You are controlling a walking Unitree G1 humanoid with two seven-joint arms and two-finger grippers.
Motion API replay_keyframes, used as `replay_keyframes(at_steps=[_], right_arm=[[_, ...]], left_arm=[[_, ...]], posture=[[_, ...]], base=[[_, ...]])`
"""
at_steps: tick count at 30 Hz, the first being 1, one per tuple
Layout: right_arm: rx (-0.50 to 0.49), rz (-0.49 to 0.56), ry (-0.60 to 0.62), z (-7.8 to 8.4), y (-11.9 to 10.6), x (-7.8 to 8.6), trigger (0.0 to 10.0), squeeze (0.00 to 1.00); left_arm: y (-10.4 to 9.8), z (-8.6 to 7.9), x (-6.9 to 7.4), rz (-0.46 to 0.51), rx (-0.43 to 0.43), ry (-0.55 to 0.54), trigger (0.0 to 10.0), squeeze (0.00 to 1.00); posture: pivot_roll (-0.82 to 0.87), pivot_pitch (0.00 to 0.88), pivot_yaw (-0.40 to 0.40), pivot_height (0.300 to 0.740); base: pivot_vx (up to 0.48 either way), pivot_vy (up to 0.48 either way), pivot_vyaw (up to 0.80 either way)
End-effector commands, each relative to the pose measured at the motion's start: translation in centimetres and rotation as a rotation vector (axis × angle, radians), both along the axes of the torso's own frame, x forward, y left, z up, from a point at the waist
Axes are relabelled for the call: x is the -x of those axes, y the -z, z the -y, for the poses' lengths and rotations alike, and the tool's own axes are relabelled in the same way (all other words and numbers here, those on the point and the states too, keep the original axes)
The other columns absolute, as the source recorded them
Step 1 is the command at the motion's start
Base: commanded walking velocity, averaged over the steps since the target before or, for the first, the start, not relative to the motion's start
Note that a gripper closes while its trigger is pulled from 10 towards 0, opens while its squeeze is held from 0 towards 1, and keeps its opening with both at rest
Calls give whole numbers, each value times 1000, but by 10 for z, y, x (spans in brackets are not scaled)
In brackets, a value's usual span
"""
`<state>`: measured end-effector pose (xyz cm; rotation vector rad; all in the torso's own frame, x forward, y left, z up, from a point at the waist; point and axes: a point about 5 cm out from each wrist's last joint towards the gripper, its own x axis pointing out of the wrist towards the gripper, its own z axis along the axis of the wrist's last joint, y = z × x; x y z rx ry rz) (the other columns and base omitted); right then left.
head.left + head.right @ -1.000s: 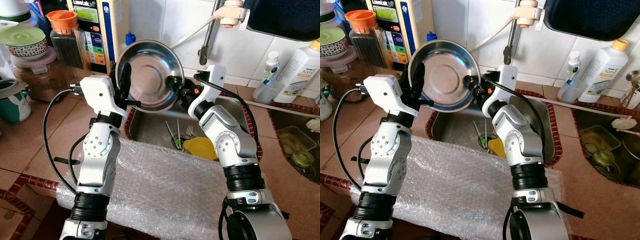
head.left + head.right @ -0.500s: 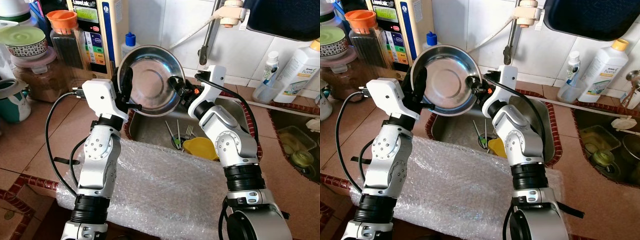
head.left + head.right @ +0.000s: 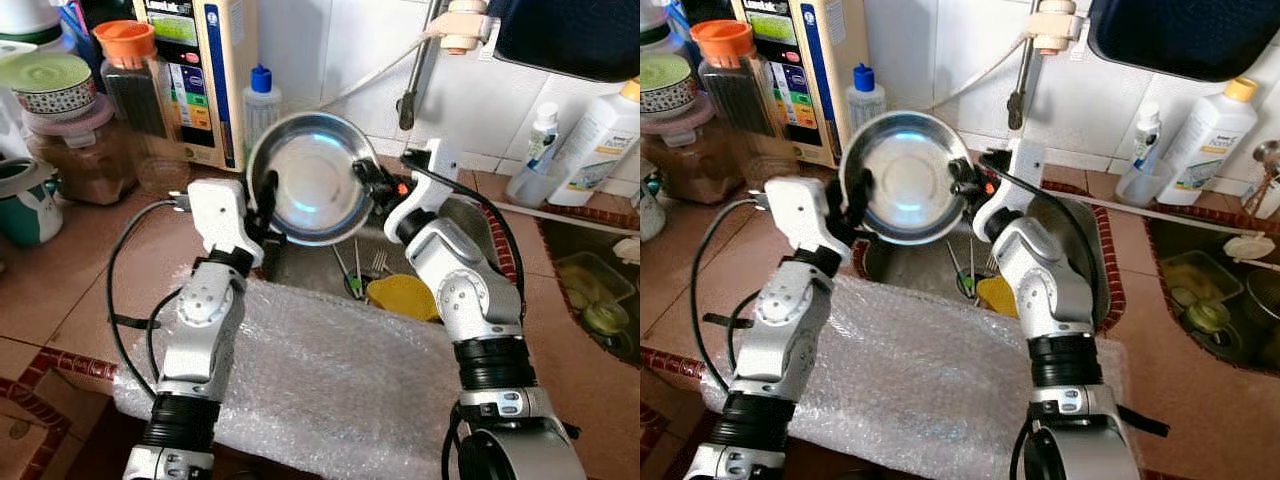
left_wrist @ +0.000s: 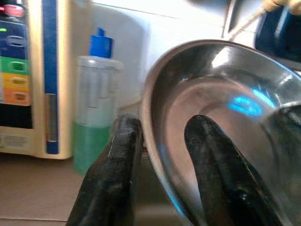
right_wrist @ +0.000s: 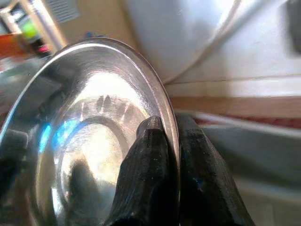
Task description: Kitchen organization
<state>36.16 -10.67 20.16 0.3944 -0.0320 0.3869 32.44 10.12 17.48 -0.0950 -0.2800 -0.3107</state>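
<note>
Left wrist view has the left gripper (image 4: 157, 155) with its jaws open around the rim of the steel bowl (image 3: 315, 178), one finger inside and one outside. Opposite, the right gripper (image 5: 171, 141) pinches the far rim. Tilted on edge between both, the bowl hangs over the sink (image 3: 320, 265), above the yellow dish (image 3: 405, 296) and cutlery (image 3: 352, 270). Bubble wrap (image 3: 320, 375) covers the surface nearer the robot, and a blue-capped bottle (image 3: 260, 100) stands behind.
</note>
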Motion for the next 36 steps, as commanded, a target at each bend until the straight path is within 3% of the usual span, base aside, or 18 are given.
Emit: replay_keyframes(at_steps=[1,6,11,20,29,34,35,36], right_arm=[[10,8,101,20,-1,-2,0,0],[50,18,235,45,-2,-9,0,0],[83,17,283,54,0,-13,0,0],[358,-4,336,88,17,-23,0,0],[657,-87,376,119,47,-23,0,0],[710,-111,372,122,53,-22,0,0],[769,-140,373,125,62,-19,0,0],[780,-153,364,125,65,-18,588,0]], left_arm=[[-7,9,-1,27,-28,49,10000,1000],[-12,15,-7,31,-74,95,10000,1000],[-13,13,-8,22,-89,105,10000,1000],[5,-9,-1,-37,-244,161,10000,1000],[23,-25,17,-107,-274,135,10000,1000],[26,-30,22,-117,-283,120,10000,1000],[29,-36,26,-135,-282,106,10000,1000],[31,-38,27,-141,-280,104,10000,1000]], posture=[[65,20,-9,740],[63,22,9,740],[68,26,20,740],[83,30,55,740],[119,25,79,740],[136,26,79,740],[141,27,76,740],[141,27,76,740]], base=[[0,0,0],[0,0,0],[0,0,0],[0,0,0],[0,0,0],[0,0,0],[0,0,0],[0,0,0]])
